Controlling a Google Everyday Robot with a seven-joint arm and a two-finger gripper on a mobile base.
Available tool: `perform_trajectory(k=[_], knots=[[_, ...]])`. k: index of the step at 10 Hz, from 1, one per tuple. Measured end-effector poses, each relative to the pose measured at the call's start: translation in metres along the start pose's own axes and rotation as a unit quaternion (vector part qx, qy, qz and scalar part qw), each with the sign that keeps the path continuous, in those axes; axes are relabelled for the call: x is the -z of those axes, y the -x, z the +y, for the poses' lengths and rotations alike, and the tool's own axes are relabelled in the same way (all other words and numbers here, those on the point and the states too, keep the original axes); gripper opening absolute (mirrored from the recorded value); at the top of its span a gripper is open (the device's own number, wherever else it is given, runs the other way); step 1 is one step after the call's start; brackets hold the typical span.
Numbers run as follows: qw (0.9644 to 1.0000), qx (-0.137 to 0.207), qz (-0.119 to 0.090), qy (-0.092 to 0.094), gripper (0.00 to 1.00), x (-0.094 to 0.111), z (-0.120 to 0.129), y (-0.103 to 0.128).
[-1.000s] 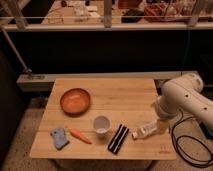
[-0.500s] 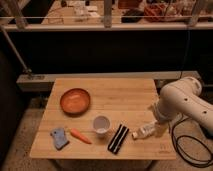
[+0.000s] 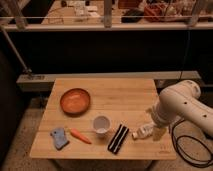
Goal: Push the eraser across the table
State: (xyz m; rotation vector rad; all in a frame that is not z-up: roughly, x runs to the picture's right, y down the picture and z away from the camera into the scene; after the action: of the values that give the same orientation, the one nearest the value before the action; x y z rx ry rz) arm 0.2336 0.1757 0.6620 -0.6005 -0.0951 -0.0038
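Hovering over the near-right corner of the table (image 3: 125, 100) beside the bottle (image 3: 142, 132), our gripper (image 3: 156, 131) stands open; we should drop low behind the eraser (image 3: 118, 138) and push squarely

The robot's arm (image 3: 182, 104) is glossy white, made of thick rounded segments like joined cylinders. A black cable (image 3: 175, 146) loops below it. The gripper (image 3: 158, 132) is paler and yellowish, at the arm's lower end above the table's (image 3: 125, 100) front right edge, its fingers apart.
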Motion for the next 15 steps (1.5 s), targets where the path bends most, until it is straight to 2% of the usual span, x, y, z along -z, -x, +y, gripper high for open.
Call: perform_trajectory(k=[10, 11, 14, 15], knots=[[0.9997, 0.014, -0.019, 0.012, 0.78, -0.01, 0.017, 0.019], [0.9996, 0.016, -0.022, 0.013, 0.73, -0.011, 0.019, 0.022], [0.9993, 0.02, -0.027, 0.016, 0.5, -0.014, 0.023, 0.026], [0.9992, 0.021, -0.028, 0.016, 0.48, -0.014, 0.024, 0.027]])
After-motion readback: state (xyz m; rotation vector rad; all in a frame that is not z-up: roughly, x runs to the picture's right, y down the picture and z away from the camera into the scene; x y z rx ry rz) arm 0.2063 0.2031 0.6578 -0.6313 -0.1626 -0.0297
